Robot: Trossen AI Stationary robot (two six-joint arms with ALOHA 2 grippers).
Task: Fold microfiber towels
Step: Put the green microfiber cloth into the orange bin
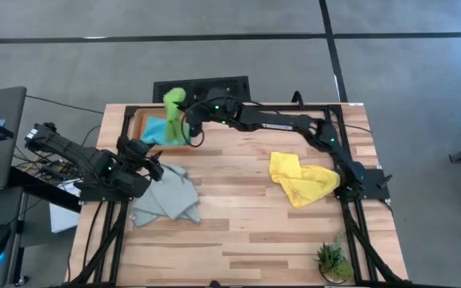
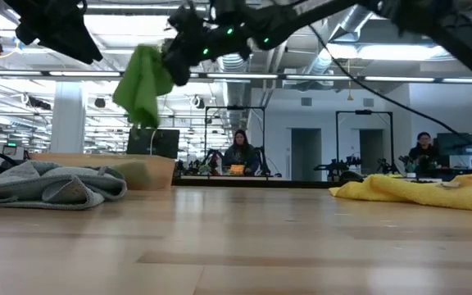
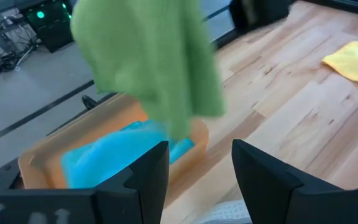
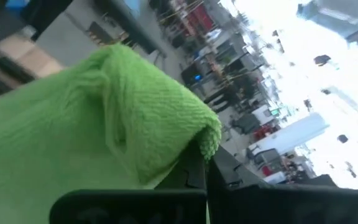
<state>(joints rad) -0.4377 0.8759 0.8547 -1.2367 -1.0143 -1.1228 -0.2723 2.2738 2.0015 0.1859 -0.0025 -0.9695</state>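
Barely begun: right tool (image 1: 189,128) pinching lime green towel (image 1: 174,102) aloft over bin (image 1: 138,122) (turquoise towel (image 1: 162,130) inside), left tool (image 1: 152,166) spread, grey towel (image 1: 166,194) and yellow towel (image 1: 304,178) crumpled on table (image 1: 246,232).

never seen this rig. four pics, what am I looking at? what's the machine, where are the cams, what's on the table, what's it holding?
Two robot arms work at a wooden table. One camera looks down from above, one sits at table height, and one rides on each wrist. The right pincer is shut on a lime green towel, lifted above an orange bin holding a turquoise towel. The left pincer is open and empty, near a crumpled grey towel. A yellow towel lies on the right, a small plant at the corner.
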